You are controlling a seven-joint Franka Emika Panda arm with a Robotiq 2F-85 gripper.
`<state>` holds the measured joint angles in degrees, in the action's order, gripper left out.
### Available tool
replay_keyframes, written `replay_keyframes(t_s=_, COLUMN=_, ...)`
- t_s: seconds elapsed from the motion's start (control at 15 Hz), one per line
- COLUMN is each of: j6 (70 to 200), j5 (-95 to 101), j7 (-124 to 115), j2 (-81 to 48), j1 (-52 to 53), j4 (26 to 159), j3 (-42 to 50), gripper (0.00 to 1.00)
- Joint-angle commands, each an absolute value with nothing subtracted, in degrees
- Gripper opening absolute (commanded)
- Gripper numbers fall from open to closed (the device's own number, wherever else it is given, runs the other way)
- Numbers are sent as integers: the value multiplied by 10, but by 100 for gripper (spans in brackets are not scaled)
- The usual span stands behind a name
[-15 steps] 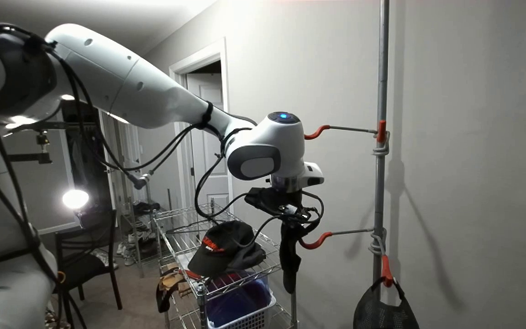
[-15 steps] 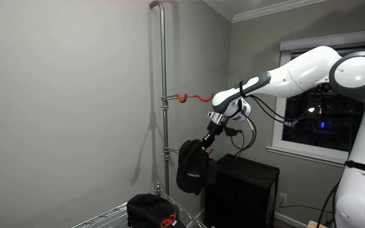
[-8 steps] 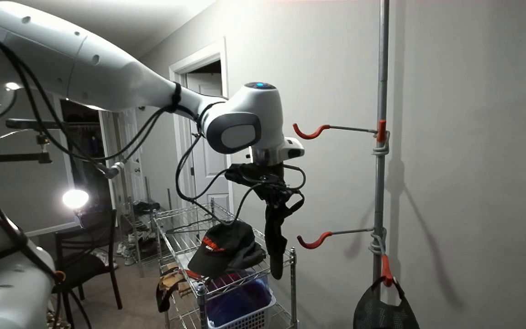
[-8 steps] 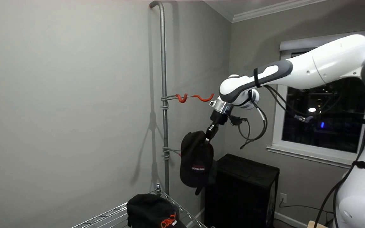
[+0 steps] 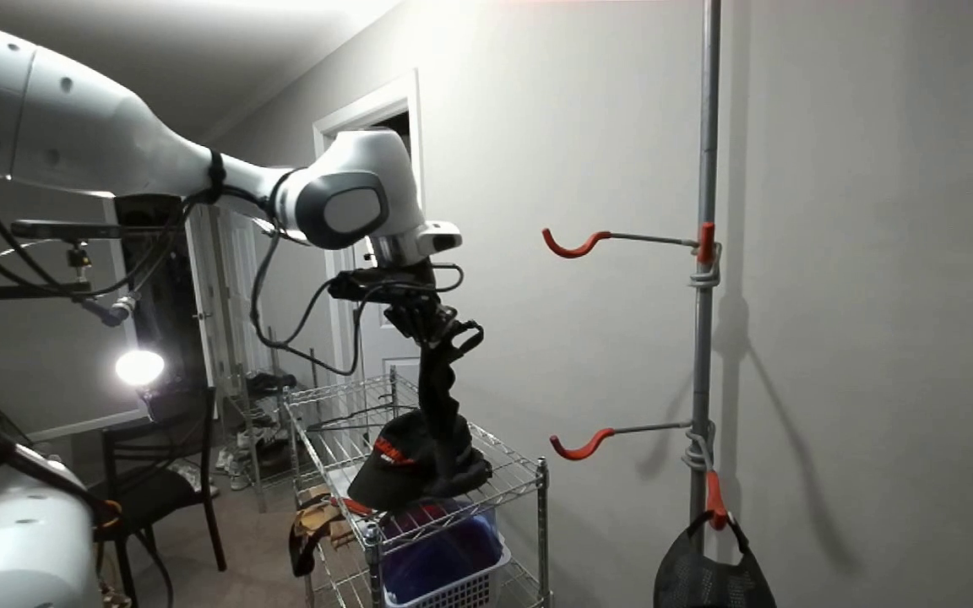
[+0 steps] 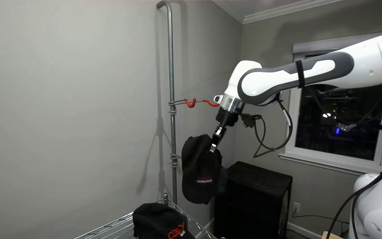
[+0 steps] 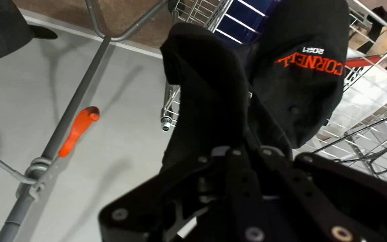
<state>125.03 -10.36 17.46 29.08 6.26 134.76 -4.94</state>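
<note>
A black cap [image 6: 197,166] with small light lettering hangs brim down from my gripper [image 6: 213,148]. The fingers are shut on its rear edge, and a strap loop sticks out beside them in an exterior view [image 5: 470,338]. From the wrist, the held cap [image 7: 210,90] fills the middle, hiding part of the shelf beneath and the tips' contact with the cloth. A second black cap [image 5: 398,464] with orange lettering sits on the wire shelf [image 5: 512,481]; the held cap overlaps it in that view. A dark mesh cap [image 5: 710,578] hangs from a low red-tipped hook.
A grey metal pole [image 5: 709,127] stands by the wall, with red-tipped hooks [image 5: 575,249] reaching out from it. Below the shelf top is a white basket [image 5: 461,587]. A large black box [image 6: 254,192] stands behind the held cap, near the window.
The arm has moved up and leftward in an exterior view, carrying the held cap away from the pole and hooks and in front of the shelf. The grip has stayed shut throughout.
</note>
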Motion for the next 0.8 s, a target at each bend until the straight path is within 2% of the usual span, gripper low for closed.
replay_keyframes(t_s=0.0, j6=1217, j5=-69, j7=101, j2=303, j1=94, j4=1339, j3=-92, gripper=1)
replay_keyframes(t_s=0.73, j6=1117, j5=-59, j7=-2, j2=184, j1=153, j4=1215, j3=-182, gripper=1)
